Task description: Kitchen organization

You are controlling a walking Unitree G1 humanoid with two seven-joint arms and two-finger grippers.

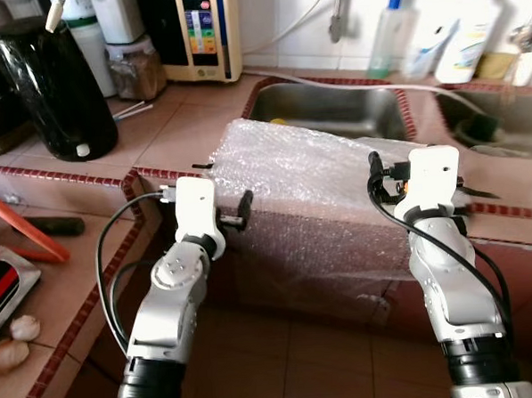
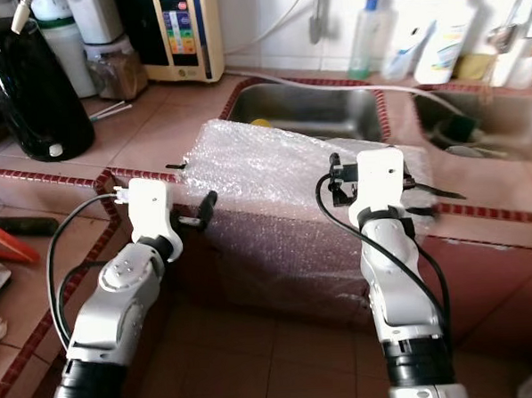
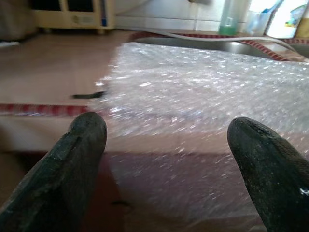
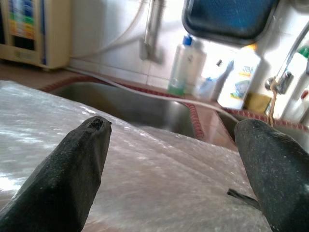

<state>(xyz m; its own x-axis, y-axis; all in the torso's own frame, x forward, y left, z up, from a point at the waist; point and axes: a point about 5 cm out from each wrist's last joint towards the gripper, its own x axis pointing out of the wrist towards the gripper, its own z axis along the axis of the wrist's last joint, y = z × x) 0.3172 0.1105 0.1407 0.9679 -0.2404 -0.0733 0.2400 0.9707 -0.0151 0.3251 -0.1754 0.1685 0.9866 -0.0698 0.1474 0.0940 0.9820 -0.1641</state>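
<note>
Your bubble wrap lies draped over the near edge of the tiled counter, its far part resting on the counter top just in front of the sink, its near part hanging down the counter's front face. Your left gripper is held at the sheet's left near corner, fingers spread apart, with the wrap's edge lying between them and no contact visible. Your right gripper sits over the sheet's right side, its fingers likewise spread wide above the wrap, gripping nothing. On the far left of the counter stands a black kettle, with a jar and a beige appliance beyond it. Bottles line the wall behind the sink, far right
</note>
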